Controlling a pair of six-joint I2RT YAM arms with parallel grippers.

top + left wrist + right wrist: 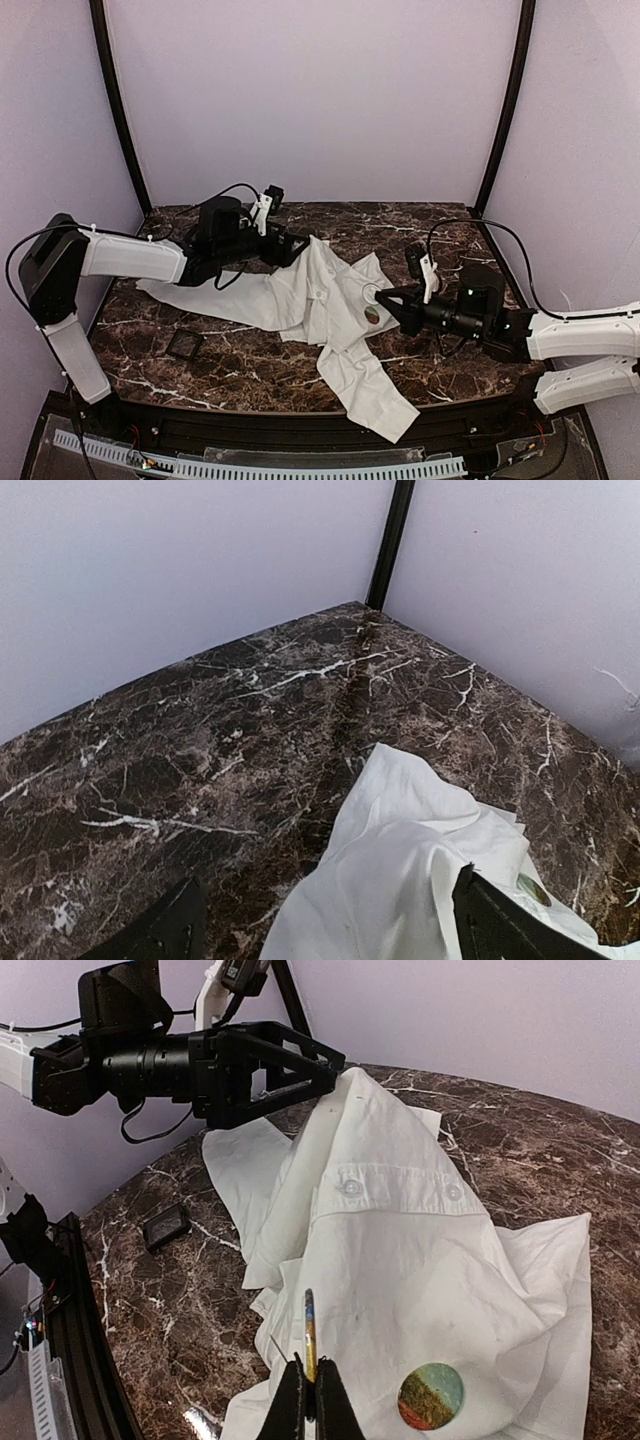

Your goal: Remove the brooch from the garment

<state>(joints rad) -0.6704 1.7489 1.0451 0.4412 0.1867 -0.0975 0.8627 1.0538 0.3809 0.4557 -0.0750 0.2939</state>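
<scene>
Reaching in from both sides in the overhead view, the arms are working on a white shirt [310,295] that is lying crumpled across the middle of the table [250,370]. The left gripper [293,246] is sitting at the shirt's far left edge, probably to steady the cloth. The right gripper [388,298] is holding the brooch [372,315] just above the right part of the shirt. A small black tray [185,346] is lying well apart at the near left, with bare table around it, which I judge to be handy room for setting something down.

From the left wrist, the fingers [165,932] are standing wide apart with a fold of shirt between them, so this gripper is spread and not pinching anything. Bare marble is running on to the far corner.

From the right wrist, the tips are pressing together on a thin sliver [309,1325] that is the brooch seen edge-on. A round coloured patch is lying flat on the cloth just beside them, close to the shirt's edge.
</scene>
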